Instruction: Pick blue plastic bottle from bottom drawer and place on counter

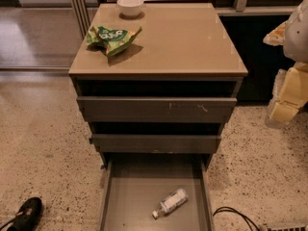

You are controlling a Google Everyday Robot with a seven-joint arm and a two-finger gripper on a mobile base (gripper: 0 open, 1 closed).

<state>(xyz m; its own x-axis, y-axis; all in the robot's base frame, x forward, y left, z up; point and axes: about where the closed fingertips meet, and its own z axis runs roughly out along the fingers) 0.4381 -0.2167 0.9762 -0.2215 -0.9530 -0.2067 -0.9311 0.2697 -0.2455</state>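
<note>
The blue plastic bottle (172, 202) lies on its side on the floor of the bottom drawer (130, 191), which is pulled fully out. Its white cap points toward the front left. The counter (183, 37) is the glossy tan top of the cabinet. My gripper (283, 110) hangs at the right edge of the camera view, beside the cabinet above the height of the counter. It is well above and to the right of the bottle and holds nothing that I can see.
A green snack bag (112, 36) and a small white bowl (130, 6) sit on the counter's back left. Two upper drawers (156, 109) stand slightly out. A black shoe (26, 213) and a black cable (236, 215) lie on the speckled floor.
</note>
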